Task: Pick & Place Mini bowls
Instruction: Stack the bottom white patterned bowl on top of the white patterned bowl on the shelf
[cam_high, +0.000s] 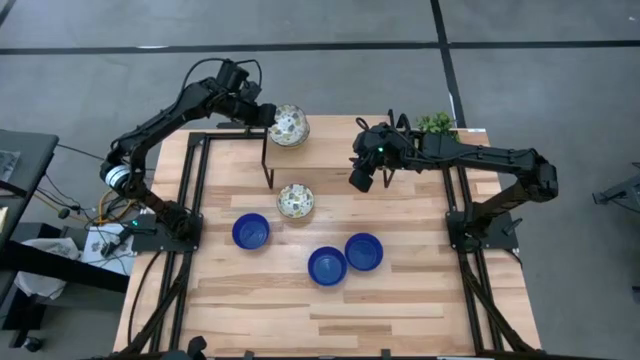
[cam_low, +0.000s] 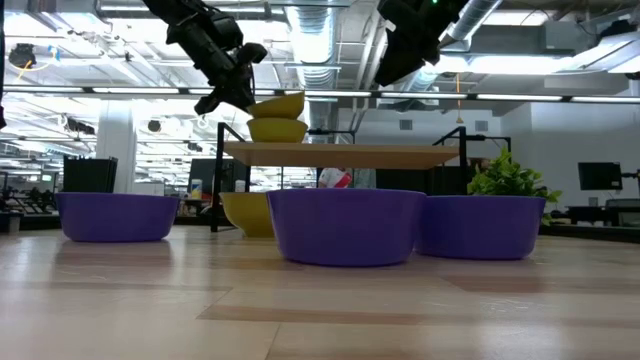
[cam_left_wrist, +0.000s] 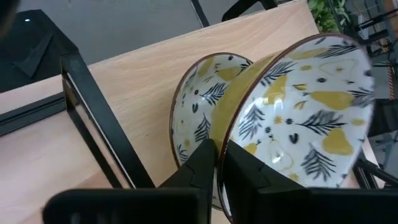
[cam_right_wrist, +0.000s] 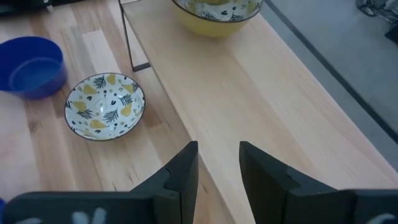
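- left gripper (cam_left_wrist: 216, 163) pinched on rim of upper cream-white bowl with yellow and black leaf pattern (cam_left_wrist: 305, 106), dark fingers (cam_left_wrist: 198, 163) narrowly apart, one each side of the wall; held tilted above a second patterned bowl (cam_left_wrist: 202, 106) already resting on the raised light-wood shelf with black metal legs (cam_high: 330, 150).
- right gripper (cam_right_wrist: 218, 163) hovering over the shelf's near edge, fingers spread with nothing between them; waiting.
- third patterned bowl (cam_high: 297, 201) upright on the pale wooden table (cam_high: 420, 300), just in front of the shelf; three glossy solid blue bowls (cam_high: 251, 231) (cam_high: 327, 266) (cam_high: 364, 251) further forward, two side by side, the third apart to the left.
- risk: held bowl tilted rather than level; if let go so, likely to strike the lower bowl's rim, rock, and seat crooked.
- risk: grip taken on a thin glazed rim only; slip judged possible before nesting is complete.
- risk: stack close to the shelf's end; a sideways nudge on withdrawal could push both bowls off.
- risk: right arm close by over the same shelf; any move toward the stack could cause contact between arms.
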